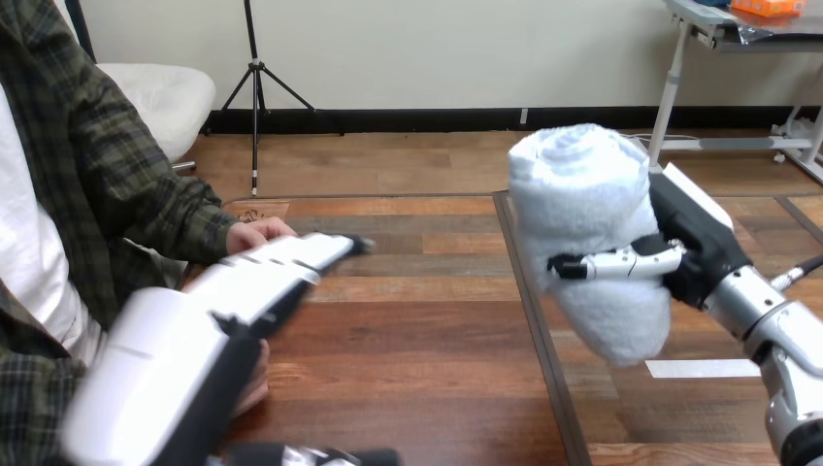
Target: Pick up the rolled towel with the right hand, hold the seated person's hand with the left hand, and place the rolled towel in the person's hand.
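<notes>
Left hand (264, 280) by person's hand (256, 232) (rolled towel (582, 223) in right hand (695, 248))

The white, fluffy rolled towel (582, 223) stands nearly upright in the air, my right hand (694, 243) curled round its middle. The person's hand (257, 233) waits beside my left hand, loosely curled.

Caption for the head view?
Right hand grips the rolled towel; open left hand extends beside the person's hand.

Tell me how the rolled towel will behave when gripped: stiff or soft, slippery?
Probably soft: the rolled towel dents where the right hand grips it. Likely light, held up one-handed. Its fluffy surface should resist slipping.
</notes>
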{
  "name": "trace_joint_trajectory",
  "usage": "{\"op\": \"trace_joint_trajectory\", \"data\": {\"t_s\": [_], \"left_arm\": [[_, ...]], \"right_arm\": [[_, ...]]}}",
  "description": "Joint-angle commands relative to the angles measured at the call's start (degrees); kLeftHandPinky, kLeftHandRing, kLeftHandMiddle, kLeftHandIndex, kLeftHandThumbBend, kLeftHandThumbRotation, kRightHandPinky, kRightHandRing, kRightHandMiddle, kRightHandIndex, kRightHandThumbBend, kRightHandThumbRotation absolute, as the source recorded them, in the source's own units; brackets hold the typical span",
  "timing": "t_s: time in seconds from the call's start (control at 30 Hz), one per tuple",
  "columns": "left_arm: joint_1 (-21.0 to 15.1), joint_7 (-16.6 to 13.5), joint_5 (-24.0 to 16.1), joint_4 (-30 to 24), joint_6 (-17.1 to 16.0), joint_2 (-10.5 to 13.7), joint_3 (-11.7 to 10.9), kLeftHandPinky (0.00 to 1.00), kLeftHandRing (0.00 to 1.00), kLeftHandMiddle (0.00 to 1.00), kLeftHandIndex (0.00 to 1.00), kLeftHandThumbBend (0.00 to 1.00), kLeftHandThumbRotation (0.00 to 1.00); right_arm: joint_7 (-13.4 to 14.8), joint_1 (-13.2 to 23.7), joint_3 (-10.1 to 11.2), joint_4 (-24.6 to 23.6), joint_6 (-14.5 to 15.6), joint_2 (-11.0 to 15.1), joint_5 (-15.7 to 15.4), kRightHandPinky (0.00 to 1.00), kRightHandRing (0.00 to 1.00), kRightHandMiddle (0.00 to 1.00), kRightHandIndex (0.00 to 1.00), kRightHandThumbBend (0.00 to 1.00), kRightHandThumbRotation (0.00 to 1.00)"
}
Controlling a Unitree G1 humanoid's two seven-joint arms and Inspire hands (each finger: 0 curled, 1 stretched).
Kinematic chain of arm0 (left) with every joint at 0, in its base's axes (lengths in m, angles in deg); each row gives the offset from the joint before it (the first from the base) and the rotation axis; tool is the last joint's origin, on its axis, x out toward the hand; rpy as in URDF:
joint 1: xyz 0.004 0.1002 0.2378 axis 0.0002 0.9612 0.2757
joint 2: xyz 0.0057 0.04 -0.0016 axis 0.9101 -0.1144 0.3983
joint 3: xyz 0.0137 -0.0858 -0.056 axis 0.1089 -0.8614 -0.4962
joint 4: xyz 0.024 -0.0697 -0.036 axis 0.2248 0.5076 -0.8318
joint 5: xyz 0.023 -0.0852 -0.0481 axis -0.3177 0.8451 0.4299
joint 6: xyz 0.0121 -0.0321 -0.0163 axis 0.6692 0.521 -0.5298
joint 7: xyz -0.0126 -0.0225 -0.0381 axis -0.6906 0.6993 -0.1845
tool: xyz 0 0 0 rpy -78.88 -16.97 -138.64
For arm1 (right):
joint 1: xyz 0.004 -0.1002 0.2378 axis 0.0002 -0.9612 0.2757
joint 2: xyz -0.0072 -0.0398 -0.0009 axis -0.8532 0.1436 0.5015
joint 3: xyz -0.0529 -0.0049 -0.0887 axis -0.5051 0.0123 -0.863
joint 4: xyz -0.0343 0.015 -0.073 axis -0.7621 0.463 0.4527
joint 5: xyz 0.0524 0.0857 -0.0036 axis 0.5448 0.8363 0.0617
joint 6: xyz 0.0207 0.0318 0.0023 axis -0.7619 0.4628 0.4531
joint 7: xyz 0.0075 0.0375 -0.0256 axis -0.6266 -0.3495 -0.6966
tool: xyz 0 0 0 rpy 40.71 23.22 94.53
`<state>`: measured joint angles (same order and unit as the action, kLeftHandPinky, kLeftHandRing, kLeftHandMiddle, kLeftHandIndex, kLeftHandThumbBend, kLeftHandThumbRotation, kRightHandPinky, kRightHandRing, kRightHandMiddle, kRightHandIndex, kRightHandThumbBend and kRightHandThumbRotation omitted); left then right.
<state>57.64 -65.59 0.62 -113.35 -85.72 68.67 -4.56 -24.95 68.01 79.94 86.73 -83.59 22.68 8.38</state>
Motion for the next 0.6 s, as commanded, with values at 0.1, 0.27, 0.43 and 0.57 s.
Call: {"op": "trace_joint_trajectory", "data": {"t_s": [0.1,0.27,0.43,0.57], "left_arm": [[-0.5,-2.4,-2.3,-5.4,2.1,1.9,-8.3,0.8,0.85,0.83,0.82,1.0,0.39],[-0.1,-1.1,-2.3,-6.0,4.6,3.8,-12.2,0.79,0.85,0.82,0.81,1.0,0.38],[-0.5,-1.3,-3.3,-5.0,5.3,6.1,-15.9,0.77,0.83,0.82,0.81,1.0,0.38],[-0.6,-0.7,-3.2,-4.1,5.9,8.3,-18.0,0.74,0.82,0.81,0.8,1.0,0.39]], "right_arm": [[-1.3,1.7,1.6,-4.7,-1.5,-1.7,2.6,0.22,0.27,0.35,0.42,0.87,0.0],[-1.2,1.1,1.2,-5.5,-2.2,-1.6,2.1,0.22,0.27,0.34,0.42,0.87,0.0],[-2.1,0.6,1.4,-6.4,-2.5,-1.9,2.6,0.22,0.27,0.35,0.43,0.87,0.0],[-1.8,0.1,1.1,-7.4,-2.6,-1.8,2.3,0.22,0.27,0.35,0.43,0.87,0.0]]}}
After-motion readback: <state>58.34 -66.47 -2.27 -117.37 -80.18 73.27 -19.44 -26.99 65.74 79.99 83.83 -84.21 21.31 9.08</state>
